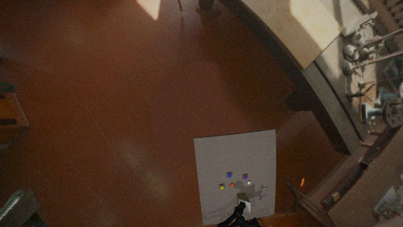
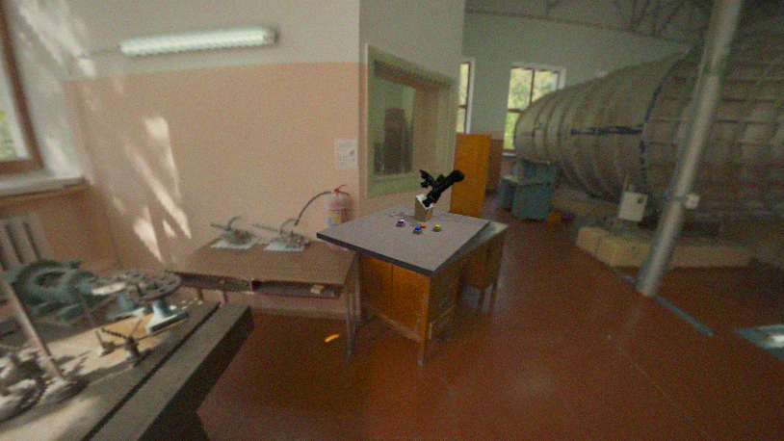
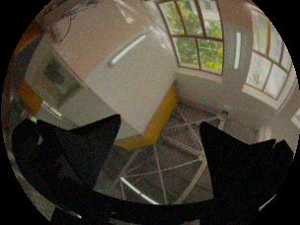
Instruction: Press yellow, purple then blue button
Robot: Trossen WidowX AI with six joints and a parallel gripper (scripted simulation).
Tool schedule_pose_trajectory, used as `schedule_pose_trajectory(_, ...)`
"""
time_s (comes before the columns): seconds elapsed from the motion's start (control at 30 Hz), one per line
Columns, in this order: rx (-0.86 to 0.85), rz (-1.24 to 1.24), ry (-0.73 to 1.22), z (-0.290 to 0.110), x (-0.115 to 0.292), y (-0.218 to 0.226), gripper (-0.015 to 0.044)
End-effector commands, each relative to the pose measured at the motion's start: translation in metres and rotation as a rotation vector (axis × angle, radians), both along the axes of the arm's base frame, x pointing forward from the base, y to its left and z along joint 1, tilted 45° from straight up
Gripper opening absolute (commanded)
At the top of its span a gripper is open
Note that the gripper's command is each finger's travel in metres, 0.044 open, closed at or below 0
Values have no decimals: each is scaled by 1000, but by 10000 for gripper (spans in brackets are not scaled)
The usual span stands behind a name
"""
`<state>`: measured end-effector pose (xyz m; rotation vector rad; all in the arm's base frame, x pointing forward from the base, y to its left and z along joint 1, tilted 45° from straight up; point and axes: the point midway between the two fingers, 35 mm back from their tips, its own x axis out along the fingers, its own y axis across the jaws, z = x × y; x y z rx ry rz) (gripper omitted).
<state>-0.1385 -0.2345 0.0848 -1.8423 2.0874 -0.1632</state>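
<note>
- Workshop hall with a red floor, a big ribbed cylinder and benches of machinery surrounds one small desk
- Desk top (image 1: 214,152) is a grey sheet; all the buttons sit in its half nearer the robot
- Arm (image 1: 238,217) rises from the near edge, folded up high, its tip well above the grey sheet in the exterior view
- Gripper (image 3: 161,154) is released: the wrist view shows both fingers spread wide with only room and windows between them
- Yellow (image 1: 221,186) lies nearest the left edge, orange (image 1: 231,185) just beside it
- Purple (image 1: 245,177) and blue (image 1: 228,175) sit further from the arm
- First move, as I judge it: reach forward, left and down to yellow, well apart from the tip, steering clear of orange
</note>
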Motion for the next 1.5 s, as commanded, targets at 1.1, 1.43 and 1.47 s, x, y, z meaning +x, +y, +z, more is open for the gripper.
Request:
schedule_pose_trajectory(1.1,1328,227,-1379,-6,341,20,400)
schedule_pose_trajectory(1.43,1837,-187,-1295,9,399,128,400)
schedule_pose_trajectory(1.47,1875,-240,-1271,11,402,140,400)
